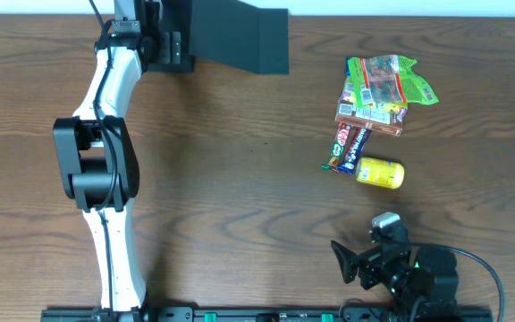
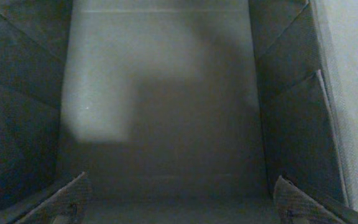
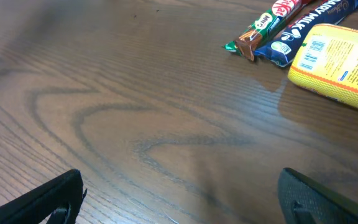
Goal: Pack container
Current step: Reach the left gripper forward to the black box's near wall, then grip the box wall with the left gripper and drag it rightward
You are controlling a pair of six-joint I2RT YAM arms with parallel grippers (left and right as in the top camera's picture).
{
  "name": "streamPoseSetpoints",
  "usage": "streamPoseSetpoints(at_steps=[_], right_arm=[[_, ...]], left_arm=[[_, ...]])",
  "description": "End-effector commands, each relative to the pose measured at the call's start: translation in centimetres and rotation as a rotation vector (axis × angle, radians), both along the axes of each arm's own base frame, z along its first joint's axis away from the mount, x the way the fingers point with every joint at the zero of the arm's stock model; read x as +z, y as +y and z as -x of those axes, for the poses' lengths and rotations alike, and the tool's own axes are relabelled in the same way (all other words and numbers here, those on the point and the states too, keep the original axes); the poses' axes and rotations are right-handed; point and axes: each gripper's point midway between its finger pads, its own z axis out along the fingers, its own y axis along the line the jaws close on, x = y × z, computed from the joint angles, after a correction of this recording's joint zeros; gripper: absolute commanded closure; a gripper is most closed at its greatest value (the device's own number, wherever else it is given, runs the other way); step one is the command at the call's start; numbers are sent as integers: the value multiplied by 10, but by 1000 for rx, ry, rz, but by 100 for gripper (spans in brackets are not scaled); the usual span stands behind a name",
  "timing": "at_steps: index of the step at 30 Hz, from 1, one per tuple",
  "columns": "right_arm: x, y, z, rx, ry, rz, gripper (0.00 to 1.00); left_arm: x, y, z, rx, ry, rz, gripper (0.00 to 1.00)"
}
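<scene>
From overhead, my left arm reaches up the left of the bench to the far edge, its wrist at the left end of the black cardboard container, which sits at the top middle. Well apart on the right lie a green snack packet, a brown packet touching its near edge, two candy bars and a yellow tub on its side just beside them. My right fingers hang at the near right corner, spread wide and empty. In the left wrist view, my left fingers stand wide apart over the container's bare dark floor, its creased walls on either side; they hold nothing. In the right wrist view, my right fingers gape low over bare woodgrain, with the KitKat bar, a blue-wrapped bar and the tub ahead to the right.
</scene>
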Motion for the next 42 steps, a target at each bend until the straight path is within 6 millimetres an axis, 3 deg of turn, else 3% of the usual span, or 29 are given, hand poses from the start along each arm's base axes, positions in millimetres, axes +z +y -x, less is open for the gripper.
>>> streamPoseSetpoints(at_steps=[1,15,21,26,34,38,42], right_arm=[[-2,2,1,5,7,-9,1],[-2,2,1,5,7,-9,1],[-2,2,1,5,7,-9,1],[-2,2,1,5,7,-9,1],[-2,2,1,5,7,-9,1],[-2,2,1,5,7,-9,1],[-2,2,1,5,7,-9,1]], left_arm=[[-15,2,4,2,44,10,5],[-39,0,45,4,238,15,5],[-40,-2,63,115,319,88,5],[-27,-29,77,48,367,234,5],[-6,-50,67,-7,324,402,5],[27,-50,57,-36,278,462,5],[75,-40,47,-26,206,433,5]])
